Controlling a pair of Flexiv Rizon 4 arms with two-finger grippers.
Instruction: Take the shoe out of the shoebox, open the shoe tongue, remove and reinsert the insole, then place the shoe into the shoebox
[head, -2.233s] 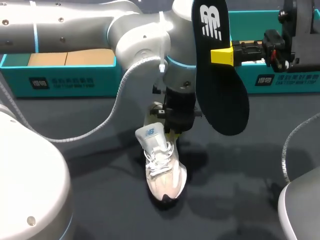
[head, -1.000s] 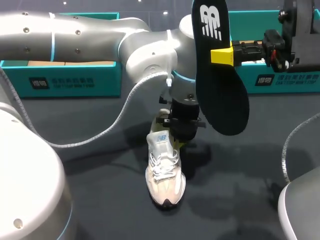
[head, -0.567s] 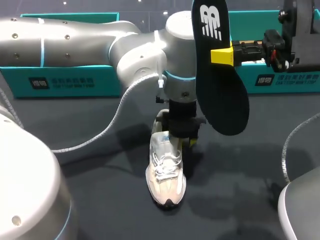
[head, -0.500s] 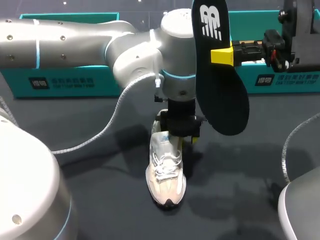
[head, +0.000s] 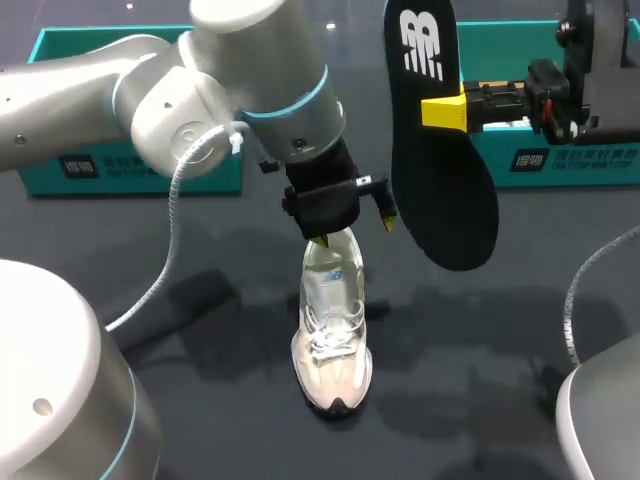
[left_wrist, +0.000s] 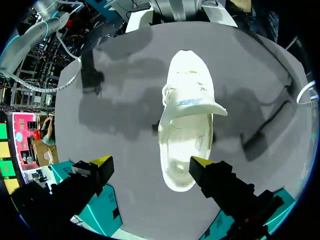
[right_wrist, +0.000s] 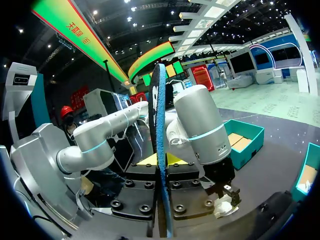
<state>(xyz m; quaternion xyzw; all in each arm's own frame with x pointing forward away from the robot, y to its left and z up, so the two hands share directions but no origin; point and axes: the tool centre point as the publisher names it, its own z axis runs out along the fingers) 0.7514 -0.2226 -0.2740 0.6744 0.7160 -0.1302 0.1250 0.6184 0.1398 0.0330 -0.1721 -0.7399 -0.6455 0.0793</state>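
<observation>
A cream-white shoe stands on the dark table, toe toward the near edge, its tongue lifted. My left gripper hangs open just above the heel end and touches nothing. In the left wrist view the shoe lies ahead of that gripper, heel close to one yellow fingertip. My right gripper is shut on a black insole, held upright in the air to the right of the shoe. In the right wrist view the insole stands edge-on between the fingers of the right gripper.
Two teal shoeboxes stand along the back of the table, one on the left and one on the right. Dark tabletop lies around the shoe. My left arm shows beyond the insole.
The left gripper has opened, let go of the shoe's tongue and risen back above the heel. The shoe has settled upright on the table. The right arm and insole have not moved.
</observation>
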